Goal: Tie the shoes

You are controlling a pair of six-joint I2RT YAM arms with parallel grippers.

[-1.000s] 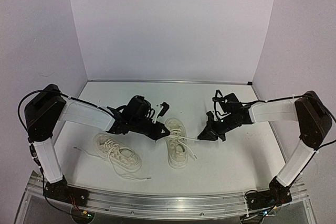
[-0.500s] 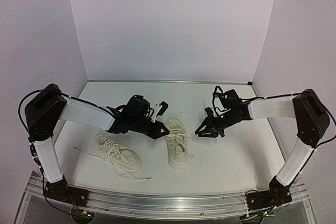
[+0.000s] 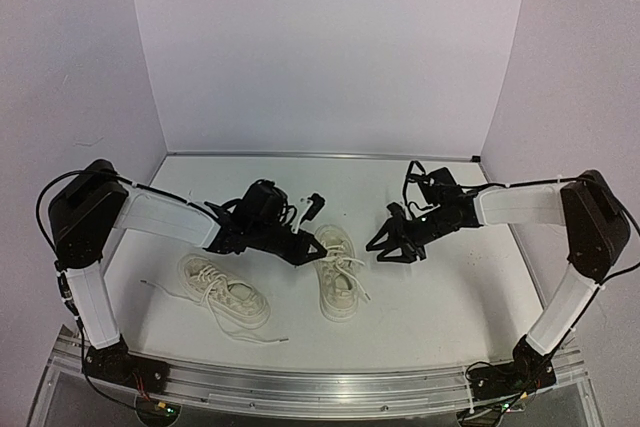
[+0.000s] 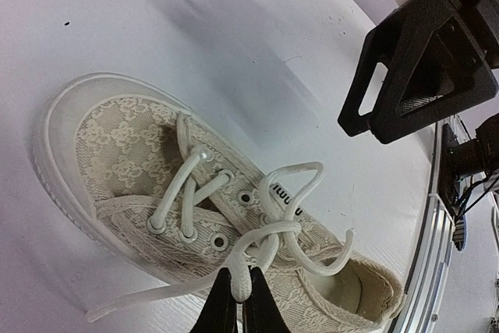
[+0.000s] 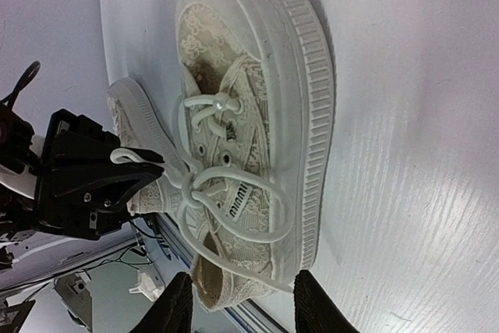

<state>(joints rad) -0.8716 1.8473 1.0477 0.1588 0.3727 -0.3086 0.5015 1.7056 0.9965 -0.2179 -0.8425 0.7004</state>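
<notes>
Knot-forming step, judged: cream-white canvas sneaker (image 4: 125,146), left hand (image 4: 236,302) pinched shut on its thin white lace loop (image 4: 273,232), right hand (image 5: 243,302) part-open, empty; next, grasp the opposite loop.

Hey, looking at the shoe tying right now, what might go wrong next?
The left pincer grips one lace only; pulling may drag the shoe rather than tighten it. The right pincer is open, holding nothing, so the loose loop may slip out.

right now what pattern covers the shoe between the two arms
The cream low-top sneaker has a floral lace upper; the left wrist view shows it best.
</notes>
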